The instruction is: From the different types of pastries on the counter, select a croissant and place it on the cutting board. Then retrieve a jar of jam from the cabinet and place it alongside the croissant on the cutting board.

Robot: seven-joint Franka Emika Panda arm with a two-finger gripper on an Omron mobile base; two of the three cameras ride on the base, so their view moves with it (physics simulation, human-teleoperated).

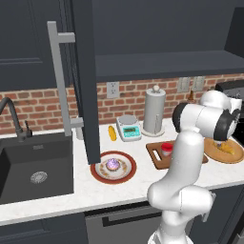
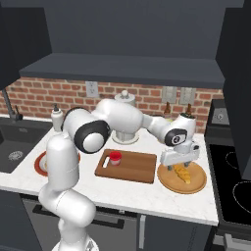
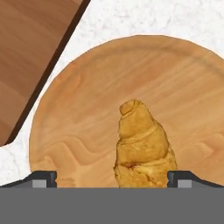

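The golden-orange croissant point(image 3: 142, 144) lies on a round tan wooden plate point(image 3: 87, 109), right of the cutting board point(image 2: 132, 166). My gripper point(image 2: 179, 164) hangs just above the croissant point(image 2: 184, 173), open, its two fingertips point(image 3: 43, 178) spread wide to either side of the pastry. The right fingertip is close to the croissant's edge; the left one stands well clear. A small jar of jam point(image 2: 114, 158) with a red lid stands on the left part of the board. The round purple-topped cake point(image 1: 113, 164) sits on a red-rimmed plate on the counter point(image 1: 119, 190).
The dark cabinet door point(image 1: 88, 71) with its grey bar handle point(image 1: 59, 76) stands open over the counter beside the sink point(image 1: 33, 167). A paper towel roll point(image 1: 154, 112) and a kitchen scale point(image 1: 128, 127) stand by the brick wall. A black stove point(image 2: 233, 181) borders the plate's right.
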